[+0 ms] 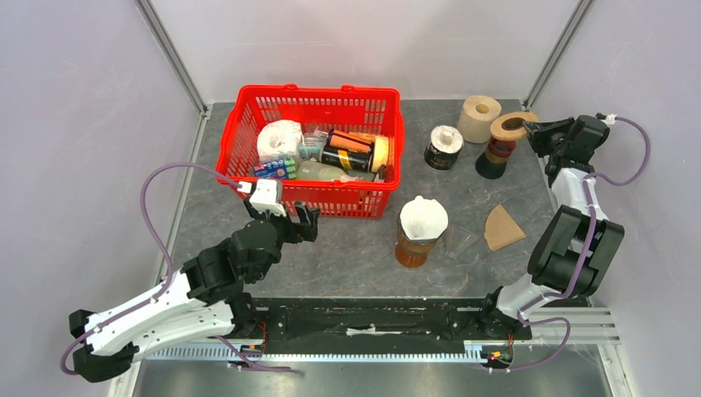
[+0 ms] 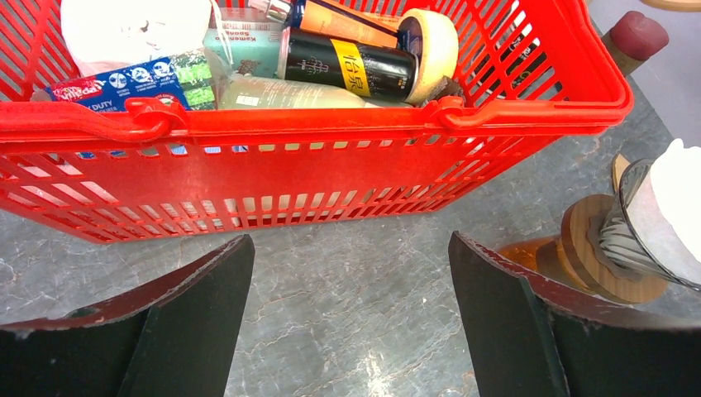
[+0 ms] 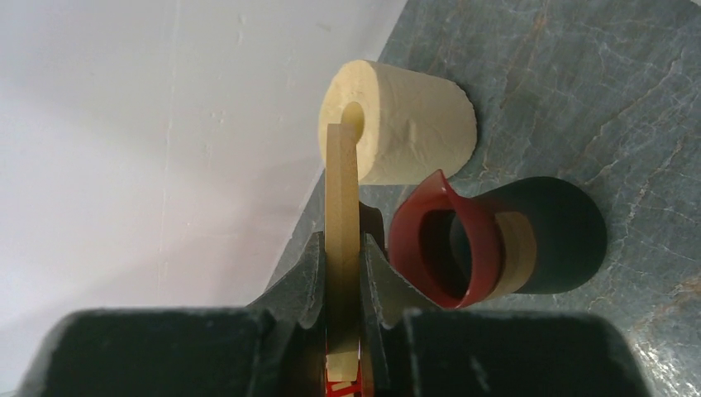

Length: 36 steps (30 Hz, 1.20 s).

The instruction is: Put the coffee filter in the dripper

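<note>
In the red basket [image 2: 331,124], the blue packet [image 2: 124,83] shows the word "DUTY" in white, and the rest of its print is too small to make out. The black can [image 2: 347,66] beside it carries Chinese characters, 怡泉, on a yellow band; nothing else reads clearly.

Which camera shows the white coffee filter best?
The top external view: the white coffee filter lies whole and uncovered, seen from above. The left wrist view shows only part of it at the right border, in the dripper. The right wrist view does not show it.
</note>
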Available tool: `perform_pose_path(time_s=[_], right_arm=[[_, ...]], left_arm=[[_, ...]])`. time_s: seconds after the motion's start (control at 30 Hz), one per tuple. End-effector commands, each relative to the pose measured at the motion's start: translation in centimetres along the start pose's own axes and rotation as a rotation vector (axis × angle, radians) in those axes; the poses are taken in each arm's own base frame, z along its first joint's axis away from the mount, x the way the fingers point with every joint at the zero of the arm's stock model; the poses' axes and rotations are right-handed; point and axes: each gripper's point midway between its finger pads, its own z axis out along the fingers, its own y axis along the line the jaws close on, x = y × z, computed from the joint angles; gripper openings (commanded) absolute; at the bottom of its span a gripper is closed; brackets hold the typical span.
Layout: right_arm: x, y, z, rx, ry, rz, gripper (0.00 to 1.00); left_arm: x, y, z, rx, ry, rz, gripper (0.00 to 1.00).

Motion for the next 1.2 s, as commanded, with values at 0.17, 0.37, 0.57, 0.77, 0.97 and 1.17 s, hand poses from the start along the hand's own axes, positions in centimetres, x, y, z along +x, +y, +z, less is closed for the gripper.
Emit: perform_pose_path(time_s=[0.17, 0.37, 0.57, 0.77, 0.97, 1.17], right_arm=[[1.1, -0.7, 1.5, -0.069, 0.025, 0.011, 0.02], [2.1, -1.8, 2.3, -0.079, 0.053, 0.025, 0.07], [2.6, -2.8, 2.4, -0.061, 0.054, 0.037, 0.21], [2.6, -3.5, 2.1, -0.031, 0.043, 0.040, 0.39], [2.2, -4.0, 1.6, 0.020, 0.027, 0.005, 0.52], [1.9, -4.7, 1.4, 0.082, 0.038, -0.055, 0.62]], left_arm=[[-0.5, -0.1, 0.2, -0.018, -0.017, -0.044, 0.94], [-0.5, 0.1, 0.0, -0.018, -0.020, -0.049, 0.94], [-0.6, 0.1, -0.2, -0.011, -0.021, -0.059, 0.94], [-0.5, 0.2, -0.2, -0.010, -0.017, -0.061, 0.94], [-0.5, 0.1, -0.3, -0.004, -0.017, -0.069, 0.94], [-0.5, 0.1, -0.4, 0.001, -0.018, -0.071, 0.94]])
